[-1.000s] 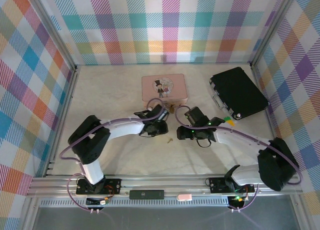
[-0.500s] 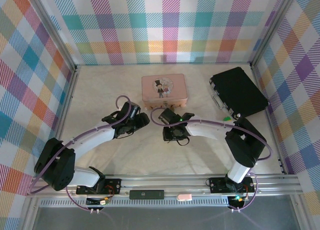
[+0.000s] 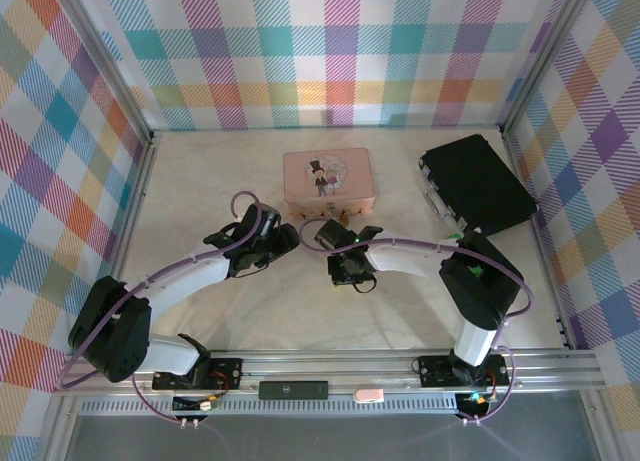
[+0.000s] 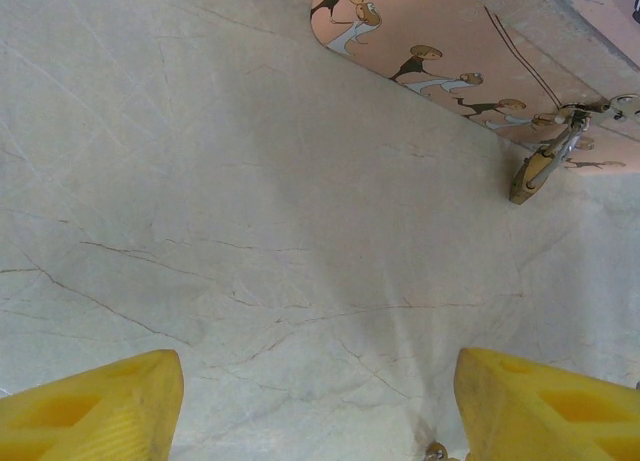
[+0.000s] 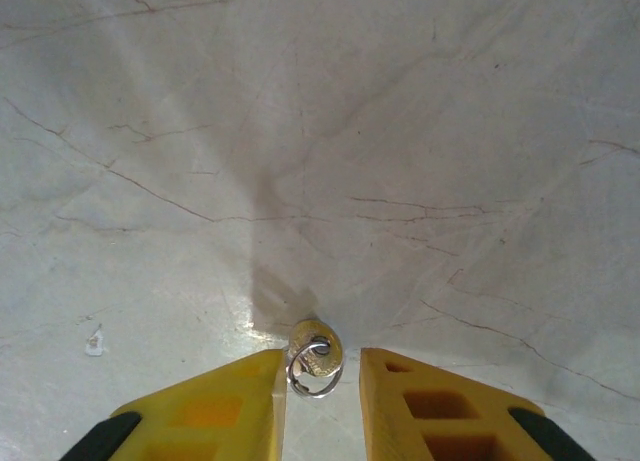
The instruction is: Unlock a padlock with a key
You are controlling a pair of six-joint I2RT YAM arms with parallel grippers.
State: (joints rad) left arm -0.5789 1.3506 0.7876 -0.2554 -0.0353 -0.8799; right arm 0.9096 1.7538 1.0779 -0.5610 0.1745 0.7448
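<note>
The tiny brass padlock (image 4: 543, 167) hangs by its thin shackle from the clasp at the front of the pink tin (image 4: 450, 51); from above the padlock (image 3: 344, 219) is a small speck by the tin (image 3: 328, 176). The key (image 5: 316, 353), brass with a wire ring, lies on the table between my right gripper's (image 5: 322, 366) yellow fingers (image 5: 215, 411). The jaws stand narrow; the ring touches the left finger and a slim gap remains on the right. My left gripper (image 4: 315, 411) is open over bare table, left of the padlock, holding nothing. Seen from above, the left gripper (image 3: 288, 241) and right gripper (image 3: 347, 271) sit close together.
A black case (image 3: 475, 186) lies at the back right. Chequered walls close in the table (image 3: 200, 181) on three sides. The marbled surface is bare to the left and in front of the arms.
My right gripper's jaws have narrowed around the key after the arm swung left onto it. The left arm pulled back left from the padlock and opened, then stayed still.
</note>
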